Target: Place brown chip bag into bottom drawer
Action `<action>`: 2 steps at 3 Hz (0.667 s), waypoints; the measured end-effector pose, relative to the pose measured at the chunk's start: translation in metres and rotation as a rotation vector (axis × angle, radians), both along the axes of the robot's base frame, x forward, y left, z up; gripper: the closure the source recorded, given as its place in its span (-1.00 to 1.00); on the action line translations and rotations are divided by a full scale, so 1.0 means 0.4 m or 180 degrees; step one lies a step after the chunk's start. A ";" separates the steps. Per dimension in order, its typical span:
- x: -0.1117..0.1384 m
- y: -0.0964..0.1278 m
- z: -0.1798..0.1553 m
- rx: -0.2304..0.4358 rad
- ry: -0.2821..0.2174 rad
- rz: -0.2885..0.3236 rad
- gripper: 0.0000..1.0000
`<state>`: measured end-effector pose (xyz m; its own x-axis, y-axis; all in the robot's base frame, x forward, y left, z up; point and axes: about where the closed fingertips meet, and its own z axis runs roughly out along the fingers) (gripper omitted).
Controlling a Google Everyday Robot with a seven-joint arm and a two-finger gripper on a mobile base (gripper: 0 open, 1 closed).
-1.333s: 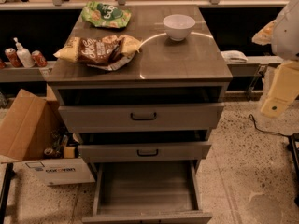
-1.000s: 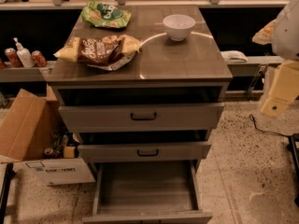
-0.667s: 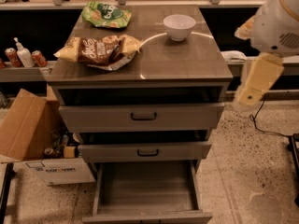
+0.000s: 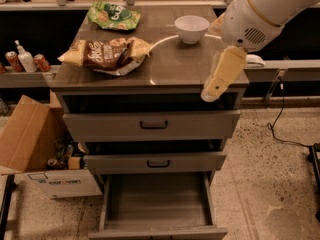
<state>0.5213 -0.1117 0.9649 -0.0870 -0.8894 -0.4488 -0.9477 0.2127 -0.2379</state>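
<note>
Our gripper [image 4: 220, 81] hangs at 3 o'clock, spread wide. The brown chip bag [image 4: 107, 54] sits at 10 o'clock on the cabinet [image 4: 185, 66]; we'd grab it mid-bag, gently.

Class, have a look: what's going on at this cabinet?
The robot's claw hangs at the front right corner of the cabinet top, well away from the brown chip bag. The bag lies on the left of the top, not yet picked up, with a green chip bag and white bowl behind. The bottom drawer stands open.
</note>
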 end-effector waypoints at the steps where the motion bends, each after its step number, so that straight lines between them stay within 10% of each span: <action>1: 0.027 0.040 -0.003 0.0119 -0.0016 0.0072 -1.00; 2: 0.043 0.066 -0.005 0.0196 -0.0026 0.0120 -1.00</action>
